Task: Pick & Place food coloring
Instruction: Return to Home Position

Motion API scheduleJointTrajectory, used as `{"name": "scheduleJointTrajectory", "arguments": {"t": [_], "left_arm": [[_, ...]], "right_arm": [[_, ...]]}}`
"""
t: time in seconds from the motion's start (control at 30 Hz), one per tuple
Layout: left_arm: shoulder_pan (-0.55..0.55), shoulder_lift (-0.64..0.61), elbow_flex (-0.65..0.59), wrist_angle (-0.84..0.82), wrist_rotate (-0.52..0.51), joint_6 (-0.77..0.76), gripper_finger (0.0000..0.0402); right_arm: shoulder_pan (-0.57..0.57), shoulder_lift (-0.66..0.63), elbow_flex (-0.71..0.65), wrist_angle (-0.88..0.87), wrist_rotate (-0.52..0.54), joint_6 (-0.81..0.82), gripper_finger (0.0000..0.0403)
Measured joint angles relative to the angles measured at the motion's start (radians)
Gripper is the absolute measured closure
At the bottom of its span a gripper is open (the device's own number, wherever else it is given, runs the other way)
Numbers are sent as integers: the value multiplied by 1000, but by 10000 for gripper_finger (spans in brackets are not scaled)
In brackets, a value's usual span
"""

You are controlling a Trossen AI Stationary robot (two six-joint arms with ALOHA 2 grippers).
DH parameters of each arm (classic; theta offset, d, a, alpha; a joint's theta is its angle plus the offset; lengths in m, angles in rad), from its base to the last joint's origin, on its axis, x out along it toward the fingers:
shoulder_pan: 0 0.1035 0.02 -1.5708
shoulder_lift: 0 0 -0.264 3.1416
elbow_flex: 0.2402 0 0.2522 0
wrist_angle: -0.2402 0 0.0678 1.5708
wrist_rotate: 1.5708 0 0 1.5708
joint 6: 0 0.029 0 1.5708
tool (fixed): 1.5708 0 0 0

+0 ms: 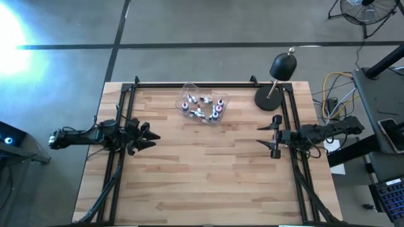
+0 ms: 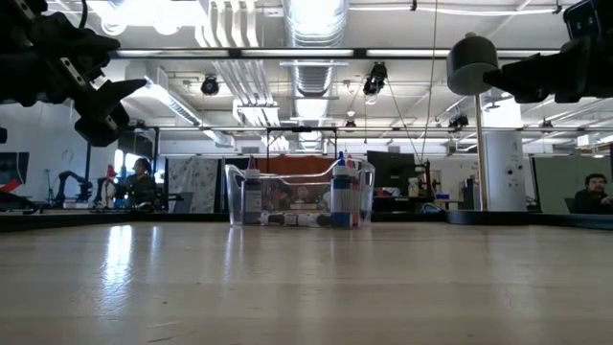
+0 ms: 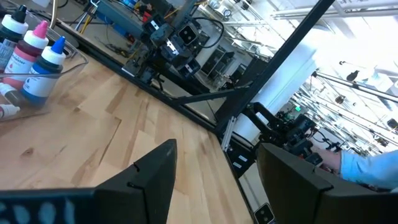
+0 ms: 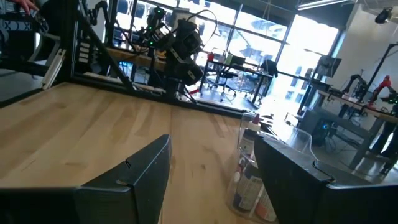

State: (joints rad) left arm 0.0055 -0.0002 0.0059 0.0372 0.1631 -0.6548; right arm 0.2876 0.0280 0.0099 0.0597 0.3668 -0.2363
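Food coloring bottles [image 1: 202, 108] sit inside the clear tub [image 1: 192, 88].

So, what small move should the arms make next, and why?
Probably settle both arms into rest: the bottles all appear to lie in the clear tub, none shows on the table, and the left gripper and right gripper are open and empty at its sides.

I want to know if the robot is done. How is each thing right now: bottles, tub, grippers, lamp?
food coloring bottles: inside the tub, some standing, some lying.
clear tub: upright, open-topped, at the table's far side.
left gripper: open, empty, above the table's left edge.
right gripper: open, empty, above the right edge.
lamp: standing; lit or not, cannot tell.
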Motion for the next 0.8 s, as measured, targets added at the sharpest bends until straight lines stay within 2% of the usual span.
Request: {"name": "scheduleJointTrajectory", "arguments": {"t": [0.67, 0.8], "left_arm": [[1, 0, 0, 0, -1, 0, 205], [2, 0, 0, 0, -2, 0, 205]], "right_arm": [[-3, -8, 0, 0, 1, 0, 179], [-41, -9, 0, -1, 0, 0, 179]]}}
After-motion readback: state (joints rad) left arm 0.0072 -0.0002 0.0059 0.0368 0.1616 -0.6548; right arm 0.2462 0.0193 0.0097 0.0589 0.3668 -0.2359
